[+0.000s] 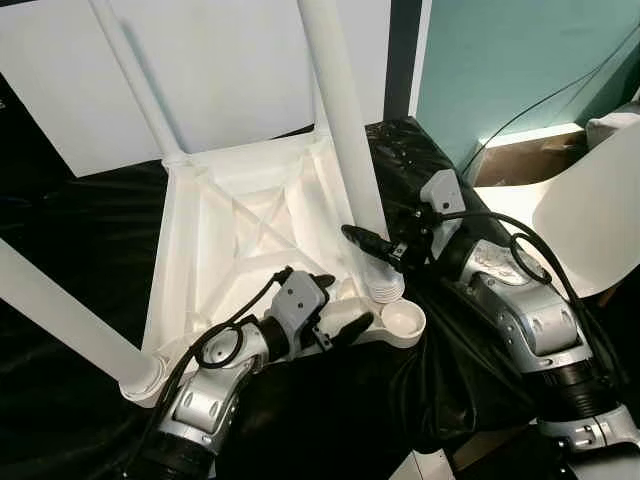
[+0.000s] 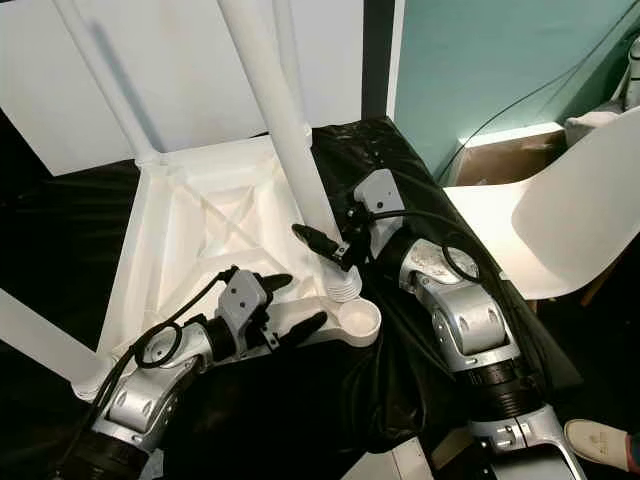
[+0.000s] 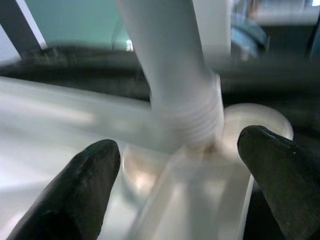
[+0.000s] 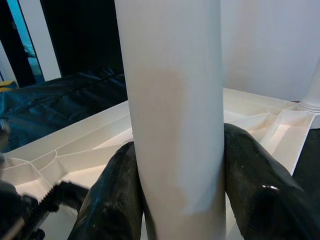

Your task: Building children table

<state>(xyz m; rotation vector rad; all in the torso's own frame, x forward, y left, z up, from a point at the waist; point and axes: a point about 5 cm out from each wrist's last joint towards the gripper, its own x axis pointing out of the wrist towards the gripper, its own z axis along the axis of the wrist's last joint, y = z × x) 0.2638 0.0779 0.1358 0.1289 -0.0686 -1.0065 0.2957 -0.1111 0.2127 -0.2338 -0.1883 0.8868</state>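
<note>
The white plastic children's table top [image 1: 250, 225] lies upside down, ribbed underside up, on a surface draped in black plastic sheeting [image 1: 80, 230]. Three white round legs look already fitted: one rises from the far left corner, one from the far right corner and one juts from the near left corner [image 1: 60, 315], all cut off by the frame edges. A fourth white tubular leg [image 1: 345, 130] stands in the right pincer [image 1: 385, 252], whose two black fingers clamp its shaft just above its threaded end. That end sits just beside the round socket [image 1: 402, 320] at the near right corner, and its ridges show well clear of the socket, so it seems not yet seated. The left pincer [image 1: 340, 305] rests on the near edge of the top with its fingers spread wide and holding nothing, facing that socket. Judged from this, three of the four legs are in; the fourth needs threading, and the far right corner shows behind the held leg, with its leg in it. The left wrist view is blurred, so the contact at the thread cannot be made out. A white moulded chair [image 1: 590, 215] stands beyond the sheeting's right edge.
</note>
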